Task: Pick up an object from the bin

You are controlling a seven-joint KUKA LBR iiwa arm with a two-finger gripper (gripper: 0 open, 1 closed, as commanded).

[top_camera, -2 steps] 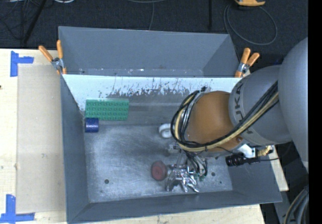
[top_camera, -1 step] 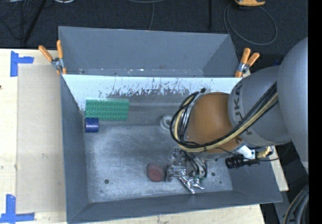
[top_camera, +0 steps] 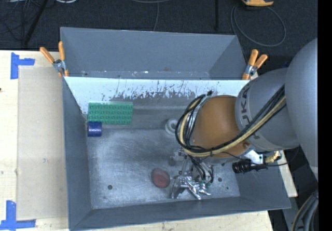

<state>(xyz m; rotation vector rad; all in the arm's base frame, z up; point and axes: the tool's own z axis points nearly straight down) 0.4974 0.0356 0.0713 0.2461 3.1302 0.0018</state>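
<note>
Just beside tool (top_camera: 191, 187), reddish disc (top_camera: 160, 177)

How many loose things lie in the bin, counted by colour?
Green: 1, flat studded plate at the back left.
Blue: 1, small block just below that plate.
Reddish-brown: 1, round disc beside the gripper.
Total: 3 that can be seen clearly.
</note>
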